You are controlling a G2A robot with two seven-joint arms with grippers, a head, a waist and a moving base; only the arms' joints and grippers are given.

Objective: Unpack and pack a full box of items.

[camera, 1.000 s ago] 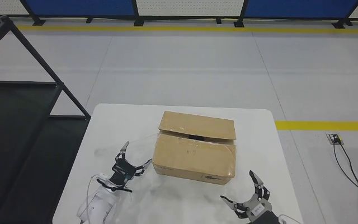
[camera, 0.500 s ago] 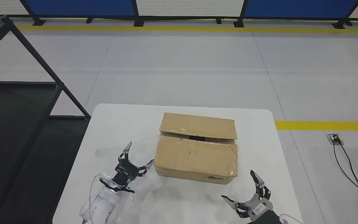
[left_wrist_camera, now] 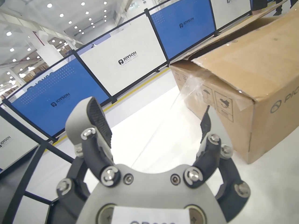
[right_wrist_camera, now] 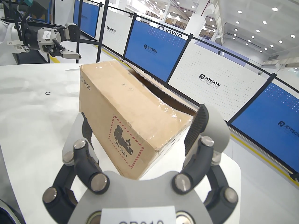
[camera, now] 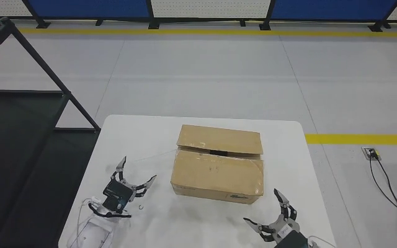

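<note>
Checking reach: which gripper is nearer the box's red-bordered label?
Right. The right gripper faces the label; the left gripper sits off the box's opposite end.

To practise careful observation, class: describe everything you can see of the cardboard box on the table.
The cardboard box is brown, oblong and lies flat on the white table, near its middle. Its top flaps are folded down, with a dark gap where they meet. Loose clear tape clings to its edges. Printed handling symbols mark one end, a red-dashed label the other. Nothing but the table touches it.
</note>
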